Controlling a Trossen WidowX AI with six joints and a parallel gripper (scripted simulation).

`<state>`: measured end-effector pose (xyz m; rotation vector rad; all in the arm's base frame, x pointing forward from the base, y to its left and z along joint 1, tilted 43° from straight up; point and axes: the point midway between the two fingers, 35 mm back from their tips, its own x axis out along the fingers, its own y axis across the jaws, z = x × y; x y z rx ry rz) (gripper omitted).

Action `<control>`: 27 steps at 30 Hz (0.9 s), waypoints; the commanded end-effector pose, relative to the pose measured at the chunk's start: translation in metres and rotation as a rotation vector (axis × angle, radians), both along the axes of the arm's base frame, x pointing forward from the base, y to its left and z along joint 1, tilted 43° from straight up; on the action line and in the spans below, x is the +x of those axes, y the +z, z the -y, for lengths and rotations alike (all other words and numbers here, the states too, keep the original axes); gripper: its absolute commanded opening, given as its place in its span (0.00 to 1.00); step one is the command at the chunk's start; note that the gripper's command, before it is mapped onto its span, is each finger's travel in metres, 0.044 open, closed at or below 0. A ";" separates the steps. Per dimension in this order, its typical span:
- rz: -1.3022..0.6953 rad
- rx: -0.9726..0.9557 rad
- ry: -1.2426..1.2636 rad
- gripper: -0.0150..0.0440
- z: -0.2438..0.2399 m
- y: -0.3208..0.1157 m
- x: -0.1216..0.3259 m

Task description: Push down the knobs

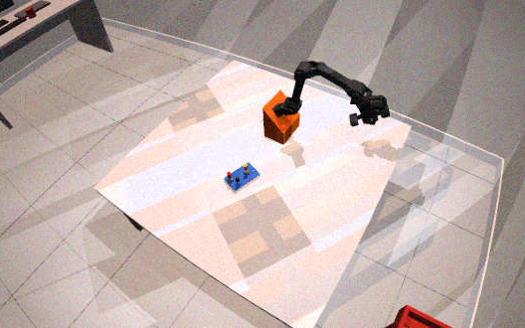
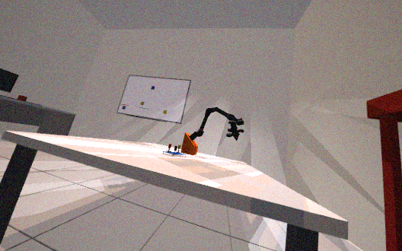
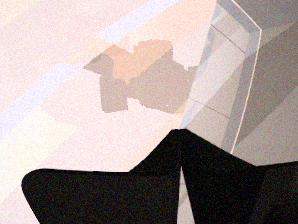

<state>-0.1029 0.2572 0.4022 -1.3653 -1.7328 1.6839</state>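
The blue circuit board (image 1: pixel 253 174) (image 2: pixel 179 154) stands on the table in front of the arm's base. It bears a red knob (image 1: pixel 229 174) (image 2: pixel 170 145), a yellow knob (image 1: pixel 246 166) (image 2: pixel 179 147) and a dark knob (image 1: pixel 237 178) (image 2: pixel 175 147), all upright. How far each knob sits down its shaft is too small to tell. My gripper (image 1: pixel 367 122) (image 2: pixel 236 138) (image 3: pixel 178 136) is shut and empty, its fingertips meeting in the wrist view. It hangs high above the table's far right part, well away from the board. The board is out of the wrist view.
The orange base block (image 1: pixel 280 126) (image 2: pixel 189 145) stands just behind the board, between it and the back edge of the table (image 1: pixel 170 171) (image 2: pixel 103 160). A desk (image 1: pixel 56 22) is at the far left, and a red piece of furniture (image 2: pixel 394 103) stands to the right.
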 end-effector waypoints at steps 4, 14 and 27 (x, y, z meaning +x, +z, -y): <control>-0.064 -0.111 -0.134 0.25 -0.026 -0.022 0.026; -0.171 -0.256 -0.312 0.25 -0.054 -0.053 0.069; -0.369 -0.407 -0.570 0.25 -0.077 -0.091 0.136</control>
